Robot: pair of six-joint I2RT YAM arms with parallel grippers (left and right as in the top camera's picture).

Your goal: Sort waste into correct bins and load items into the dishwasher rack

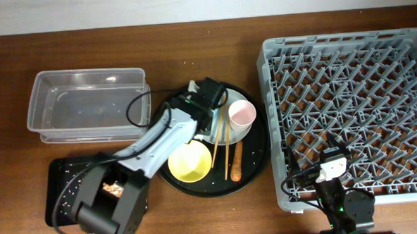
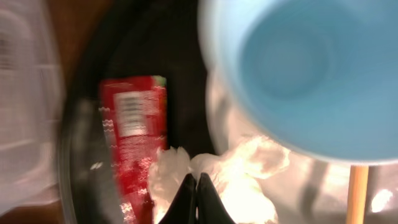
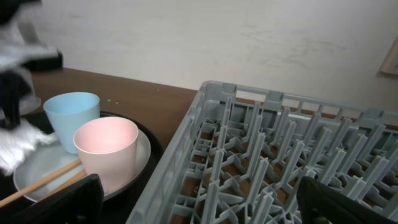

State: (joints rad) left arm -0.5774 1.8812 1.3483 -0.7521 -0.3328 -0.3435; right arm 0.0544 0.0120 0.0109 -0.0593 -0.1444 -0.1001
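Crumpled white tissue [image 2: 239, 177] lies at the edge of a pale plate [image 1: 243, 132] on a round black tray [image 1: 256, 157], mid-table on a brown wooden table [image 1: 191, 44].

Overhead, the left arm covers the tissue. A clear tub [image 1: 87, 73] and a flat black tray [image 1: 60, 183] holding pale food scraps [image 1: 113, 188] sit left of the round tray, and the grey dishwasher rack [image 1: 332, 39] sits right of it. The round tray also carries a yellow bowl [image 1: 190, 161], pink cup [image 1: 241, 113], wooden chopsticks [image 1: 220, 134] and a sausage-like stick [image 1: 236, 161].

Only the left wrist view shows the red wrapper [image 2: 134, 143], just beside the tissue and near the light blue cup [image 2: 305, 68]. The left gripper [image 2: 196, 186] has its jaws pressed together with no gap, tips in the tissue's bright, wrinkled folds.

The right wrist view adds a pale wall [image 3: 217, 43] and the rack's upright pegs. The right gripper [image 3: 199, 193] spreads wide, holding nothing, over the rack's corner.
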